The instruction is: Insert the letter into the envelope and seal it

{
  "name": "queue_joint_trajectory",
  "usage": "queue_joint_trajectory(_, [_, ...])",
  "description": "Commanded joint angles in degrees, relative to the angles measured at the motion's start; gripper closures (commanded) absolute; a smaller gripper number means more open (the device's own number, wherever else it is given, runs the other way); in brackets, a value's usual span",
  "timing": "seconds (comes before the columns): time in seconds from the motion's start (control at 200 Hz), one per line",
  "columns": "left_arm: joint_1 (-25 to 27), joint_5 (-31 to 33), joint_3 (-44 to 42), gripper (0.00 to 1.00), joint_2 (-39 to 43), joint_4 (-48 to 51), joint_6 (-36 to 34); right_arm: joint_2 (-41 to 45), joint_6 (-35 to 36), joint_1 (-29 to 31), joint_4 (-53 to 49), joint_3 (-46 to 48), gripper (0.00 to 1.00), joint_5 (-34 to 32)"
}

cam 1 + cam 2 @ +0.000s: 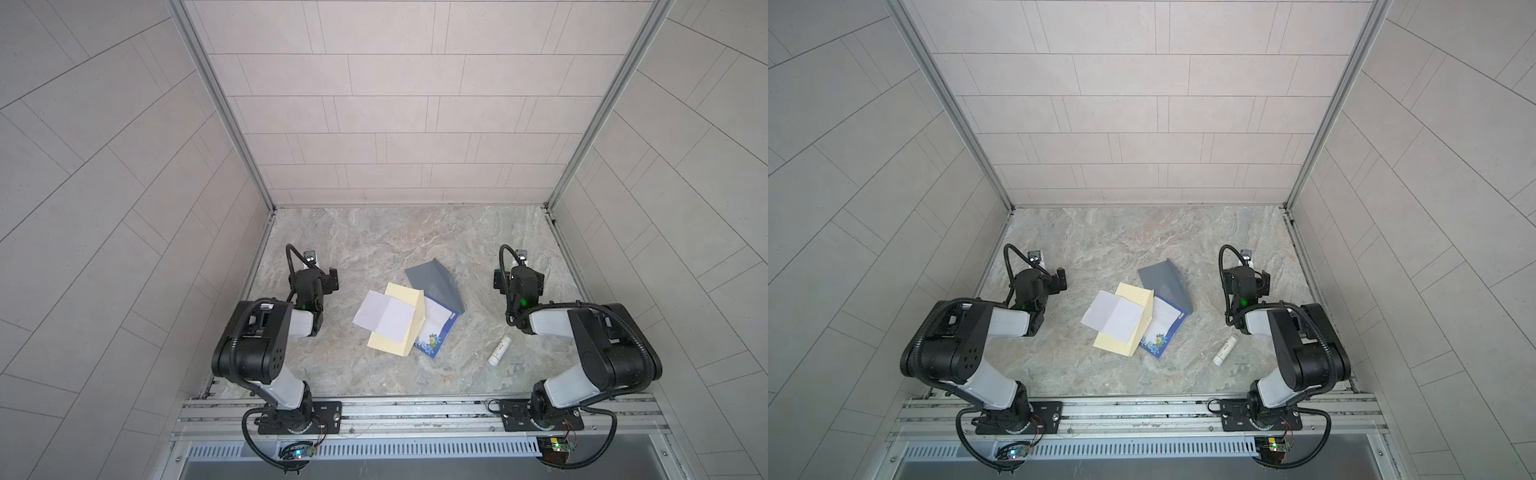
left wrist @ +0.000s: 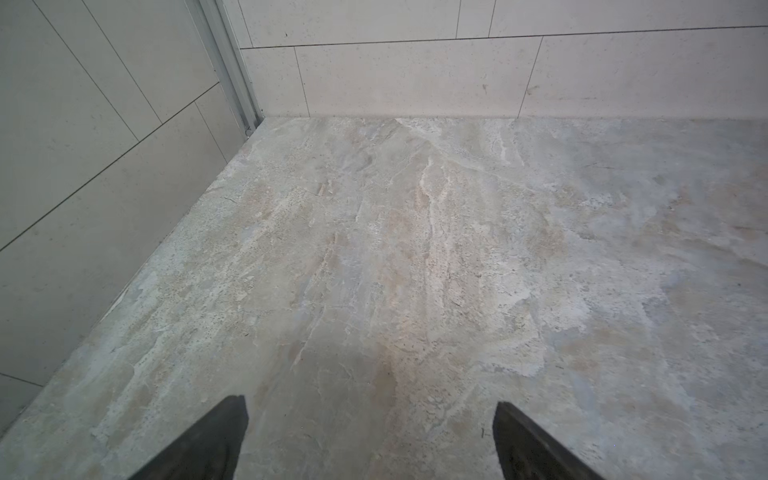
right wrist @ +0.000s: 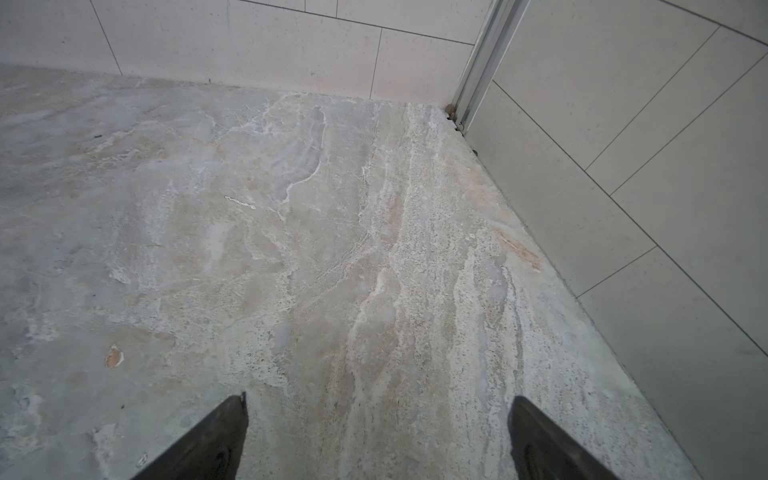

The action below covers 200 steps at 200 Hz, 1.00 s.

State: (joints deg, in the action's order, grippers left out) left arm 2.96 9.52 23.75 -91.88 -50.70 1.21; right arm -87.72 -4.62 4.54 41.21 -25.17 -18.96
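Observation:
Papers are heaped mid-table in both top views. A folded white sheet (image 1: 384, 313) (image 1: 1115, 313) rests on a pale yellow envelope-like piece (image 1: 388, 345) (image 1: 1119, 345). A blue-bordered sheet with flowers (image 1: 436, 332) (image 1: 1163, 328) sticks out from under it. Behind them lies a dark grey envelope (image 1: 436, 282) (image 1: 1167, 282) with its flap raised. I cannot tell which sheet is the letter. My left gripper (image 1: 322, 277) (image 2: 370, 405) hovers to the left of the heap, open and empty. My right gripper (image 1: 519, 275) (image 3: 380, 401) hovers to the right, open and empty. Both wrist views show bare marble and tiled walls.
A white glue stick (image 1: 500, 350) (image 1: 1225, 351) lies on the marble table (image 1: 374, 232), right of the papers and near the right arm. Tiled walls close in the back and both sides. A metal rail (image 1: 415, 409) carrying both arm bases runs along the front edge.

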Motion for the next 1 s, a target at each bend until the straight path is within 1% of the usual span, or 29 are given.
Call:
queue_joint_trajectory(0.0, [-0.47, -0.47, 0.07, 0.0, 0.31, -0.63, -0.07, 1.06, 0.84, 0.54, 1.11, 0.82, 0.0, -0.04])
queue_joint_trajectory(0.996, [-0.23, -0.06, 0.08, 0.0, 0.3, -0.77, -0.56, 0.89, 0.67, 0.29, 0.62, 0.53, 0.0, 0.5])
